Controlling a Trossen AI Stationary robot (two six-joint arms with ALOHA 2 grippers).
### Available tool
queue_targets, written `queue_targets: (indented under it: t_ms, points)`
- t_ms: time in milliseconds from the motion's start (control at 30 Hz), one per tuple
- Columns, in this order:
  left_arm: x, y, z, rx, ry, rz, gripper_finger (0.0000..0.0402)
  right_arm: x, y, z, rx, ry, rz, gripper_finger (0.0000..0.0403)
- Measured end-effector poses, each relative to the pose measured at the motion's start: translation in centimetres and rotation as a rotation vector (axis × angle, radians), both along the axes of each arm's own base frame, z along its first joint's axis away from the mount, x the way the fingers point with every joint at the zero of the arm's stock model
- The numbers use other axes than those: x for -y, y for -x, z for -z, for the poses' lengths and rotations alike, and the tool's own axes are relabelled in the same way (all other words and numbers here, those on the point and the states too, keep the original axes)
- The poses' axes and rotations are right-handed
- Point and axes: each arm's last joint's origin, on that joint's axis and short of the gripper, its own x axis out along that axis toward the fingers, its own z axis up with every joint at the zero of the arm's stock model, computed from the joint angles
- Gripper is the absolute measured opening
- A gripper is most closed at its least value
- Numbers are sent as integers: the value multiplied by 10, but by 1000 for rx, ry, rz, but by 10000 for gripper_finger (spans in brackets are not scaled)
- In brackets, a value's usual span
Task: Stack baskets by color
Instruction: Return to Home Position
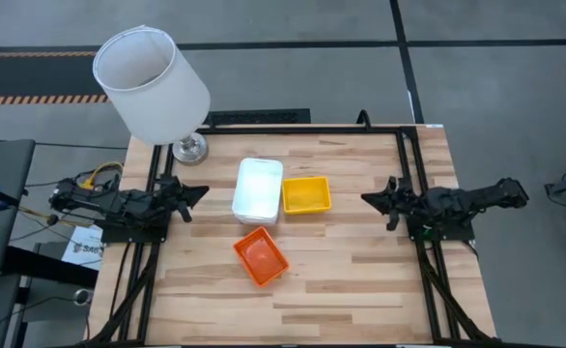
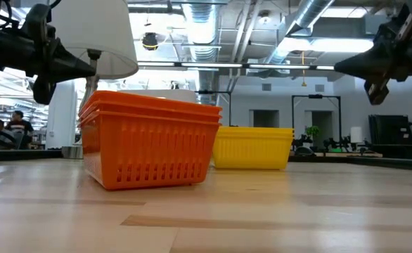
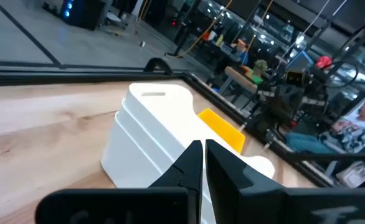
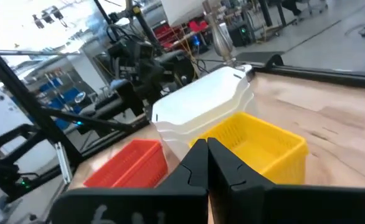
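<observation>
Three stacks — white (image 1: 257, 188), yellow (image 1: 305, 194), orange (image 1: 261, 257) — left fingers (image 3: 185, 169), right fingers (image 4: 227, 167) closed.

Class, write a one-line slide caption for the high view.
White baskets, yellow baskets and orange baskets sit sorted mid-table; left gripper and right gripper rest shut at either side.

No lettering, label, brand or number is legible on anything here.
</observation>
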Motion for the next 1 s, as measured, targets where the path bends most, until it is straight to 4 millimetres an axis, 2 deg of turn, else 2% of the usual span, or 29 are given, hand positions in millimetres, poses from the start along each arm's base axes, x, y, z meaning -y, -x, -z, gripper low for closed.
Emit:
queue_targets:
  t_ms: [567,1000]
  points:
    - [0,-1,1,-22,-17,8,6,0,-1,2,-66,176,-8,12]
    - [0,-1,1,-24,-17,8,6,-1,-1,3,-70,185,-12,12]
